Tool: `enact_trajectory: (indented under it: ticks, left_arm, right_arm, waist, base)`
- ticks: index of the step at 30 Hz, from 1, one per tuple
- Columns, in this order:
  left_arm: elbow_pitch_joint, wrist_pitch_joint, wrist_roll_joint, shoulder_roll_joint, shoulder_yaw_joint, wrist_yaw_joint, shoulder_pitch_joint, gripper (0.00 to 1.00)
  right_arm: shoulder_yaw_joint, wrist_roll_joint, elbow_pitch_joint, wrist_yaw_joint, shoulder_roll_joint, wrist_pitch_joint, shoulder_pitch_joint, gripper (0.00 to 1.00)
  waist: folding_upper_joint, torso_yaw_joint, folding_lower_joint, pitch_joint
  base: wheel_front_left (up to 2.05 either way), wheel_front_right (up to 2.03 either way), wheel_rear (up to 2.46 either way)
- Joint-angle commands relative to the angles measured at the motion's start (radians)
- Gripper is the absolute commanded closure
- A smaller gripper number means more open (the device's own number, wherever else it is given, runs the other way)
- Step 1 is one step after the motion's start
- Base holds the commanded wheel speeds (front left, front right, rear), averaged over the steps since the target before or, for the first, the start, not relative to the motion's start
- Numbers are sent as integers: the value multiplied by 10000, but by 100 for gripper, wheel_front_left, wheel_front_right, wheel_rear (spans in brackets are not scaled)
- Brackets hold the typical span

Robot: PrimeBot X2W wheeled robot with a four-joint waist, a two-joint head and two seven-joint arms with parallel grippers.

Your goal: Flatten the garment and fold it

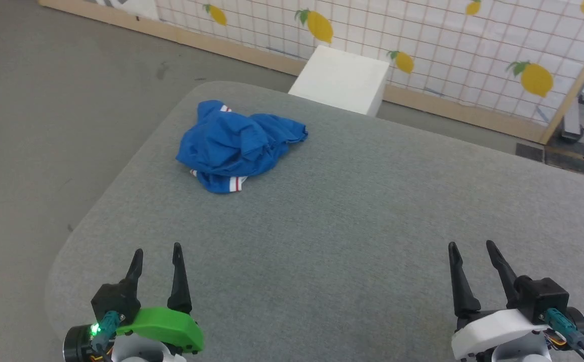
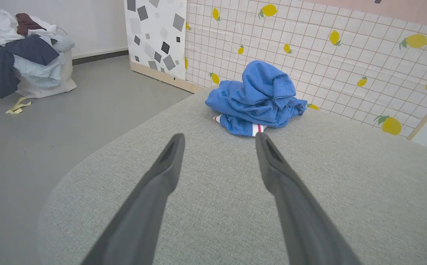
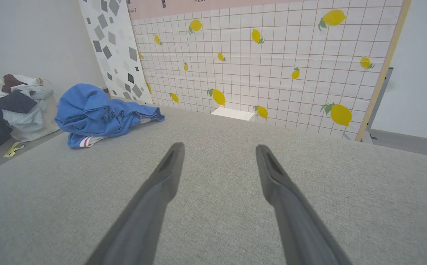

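My shirt (image 1: 236, 146) is bunched in a heap, most of it folded out of sight, with a bit of striped trim (image 1: 232, 185) peeking out. It lies on the grey pad (image 1: 347, 226), ahead of my left gripper (image 1: 157, 248) and well apart from my right gripper (image 1: 472, 244). Both jaws gape empty, fingers pointing forward, low over the pad.

One grey cushioned table (image 1: 347, 226) carries one crumpled blue garment (image 1: 236, 146), near its far left corner. Two grippers hang over the table's near edge, the left gripper (image 1: 157, 250) and the right gripper (image 1: 471, 245), each with two dark fingers (image 1: 178, 281), four in all. Beyond the table's far edge stand one white box (image 1: 342, 78) and one lemon-printed panel (image 1: 442, 45), on which the head view shows six lemons. Off the table's left side are one speckled panel (image 2: 154, 36), one heap of clothes (image 2: 22, 55) and one yellow strip (image 2: 18, 106) on the floor (image 1: 45, 100).
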Motion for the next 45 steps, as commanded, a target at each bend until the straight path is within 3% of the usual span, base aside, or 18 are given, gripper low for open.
enact_trajectory:
  ticks: [1, 14, 31, 45]
  left_arm:
    - [-36, 20, -75, 91, 7, 58, 33, 0]
    - [-137, 65, -140, 211, -61, 137, 163, 0]
    - [-264, 129, -255, 354, -113, 254, 216, 0]
    - [66, 735, -779, 790, -176, -557, -2210, 0]
  right_arm:
    - [30, 11, 21, 46, 3, 12, -46, 0]
    - [160, 94, 60, 46, 3, 27, 60, 0]
    - [221, 114, 106, 46, 3, 49, -15, 0]
    - [220, -121, -316, 46, 3, 266, -301, 0]
  waist:
    - [0, 285, 0, -38]
    - [0, 868, 0, -129]
    - [0, 750, 0, -100]
    - [0, 360, 0, 683]
  base:
    - [0, 0, 0]
    - [0, 0, 0]
    - [0, 0, 0]
    - [0, 0, 0]
